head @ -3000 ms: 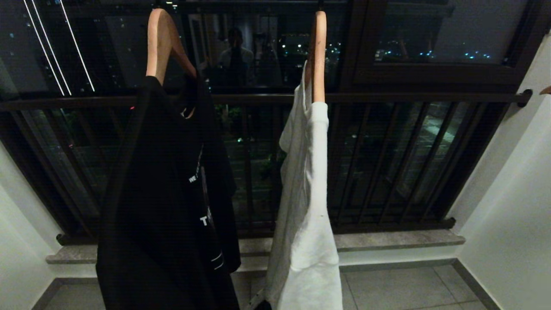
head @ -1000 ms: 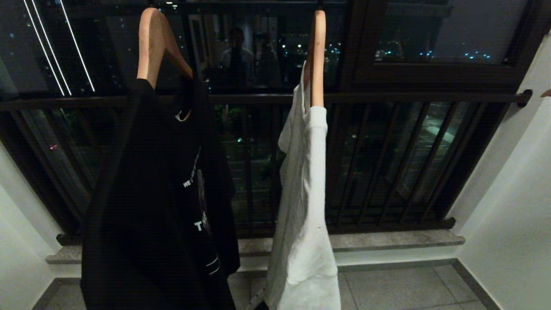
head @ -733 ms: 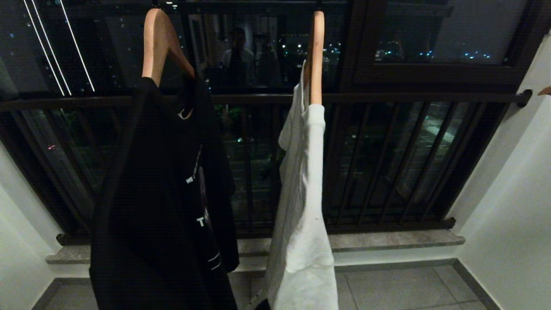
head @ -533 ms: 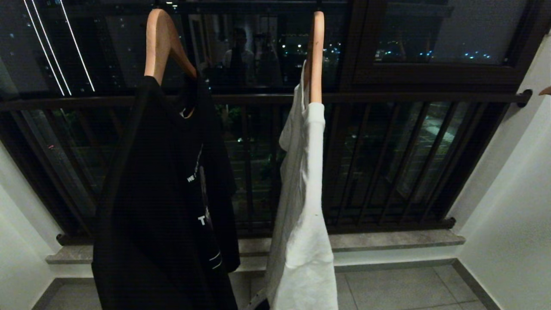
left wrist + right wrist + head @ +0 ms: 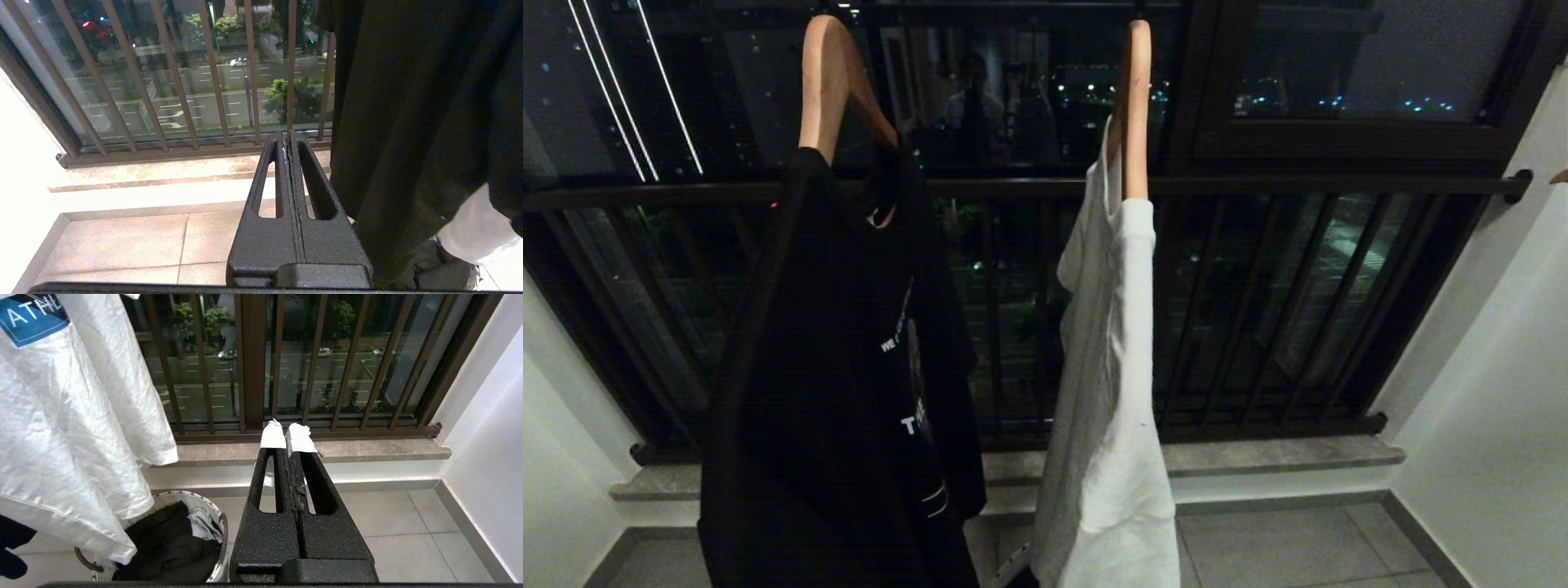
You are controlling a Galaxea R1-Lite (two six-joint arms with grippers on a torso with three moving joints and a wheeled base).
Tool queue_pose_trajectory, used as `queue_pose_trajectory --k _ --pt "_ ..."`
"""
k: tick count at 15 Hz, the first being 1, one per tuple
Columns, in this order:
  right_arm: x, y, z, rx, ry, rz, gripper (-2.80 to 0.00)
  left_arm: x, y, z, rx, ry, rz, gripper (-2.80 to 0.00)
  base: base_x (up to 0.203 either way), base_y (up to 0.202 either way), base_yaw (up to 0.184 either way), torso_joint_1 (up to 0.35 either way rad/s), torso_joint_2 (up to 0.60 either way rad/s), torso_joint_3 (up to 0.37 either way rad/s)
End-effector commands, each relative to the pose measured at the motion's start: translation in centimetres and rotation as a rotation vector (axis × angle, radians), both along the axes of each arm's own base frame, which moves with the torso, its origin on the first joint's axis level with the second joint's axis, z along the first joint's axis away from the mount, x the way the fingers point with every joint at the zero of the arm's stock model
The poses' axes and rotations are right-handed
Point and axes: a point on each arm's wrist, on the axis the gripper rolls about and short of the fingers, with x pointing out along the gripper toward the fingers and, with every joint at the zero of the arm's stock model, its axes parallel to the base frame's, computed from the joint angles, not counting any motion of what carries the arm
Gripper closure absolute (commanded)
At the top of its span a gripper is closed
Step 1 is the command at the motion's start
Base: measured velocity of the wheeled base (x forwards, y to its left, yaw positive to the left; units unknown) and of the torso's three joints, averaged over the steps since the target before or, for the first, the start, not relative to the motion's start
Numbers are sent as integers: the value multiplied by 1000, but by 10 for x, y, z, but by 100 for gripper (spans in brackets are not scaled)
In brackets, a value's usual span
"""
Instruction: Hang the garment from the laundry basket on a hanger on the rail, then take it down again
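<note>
The window bars (image 5: pixel 1258 310) are filling the back of the balcony, and in front of them two shirts are hanging side-on, which leaves room to reach between them. The black shirt (image 5: pixel 841 392) is draping from a wooden hanger (image 5: pixel 829 82) on the robot's left; the white shirt (image 5: pixel 1111 384) is draping from a second hanger (image 5: pixel 1135 106) near the middle. The rail itself is lying above the head view, unseen. Down on the floor tiles, under the white shirt's hem, the laundry basket (image 5: pixel 212 506) is sitting with dark clothes heaped inside, so the garment to hang is probably waiting there. The left gripper (image 5: pixel 289 141) and right gripper (image 5: pixel 288 435) are both pointing toward the window sill, fingers pressed together and gripping nothing; to my eye the work is not yet starting.
</note>
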Motion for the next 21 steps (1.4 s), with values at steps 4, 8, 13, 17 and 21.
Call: queue_pose_trajectory --k 4,8,13,17,21 --pt "0 0 0 -1 4 0 0 0 0 0 0 1 0 0 0 0 0 0 0 0" --pt "0 0 0 8 4 -3 0 0 0 -1 0 2 0 0 0 0 0 0 0 0" --pt "-3 0 17 5 -26 11 0 0 0 -1 0 2 0 0 0 0 0 0 0 0" --pt "13 1 86 10 6 74 0 0 0 -1 0 2 0 0 0 0 0 0 0 0" --pt "45 6 166 47 -5 264 0 0 0 -1 0 2 0 0 0 0 0 0 0 0"
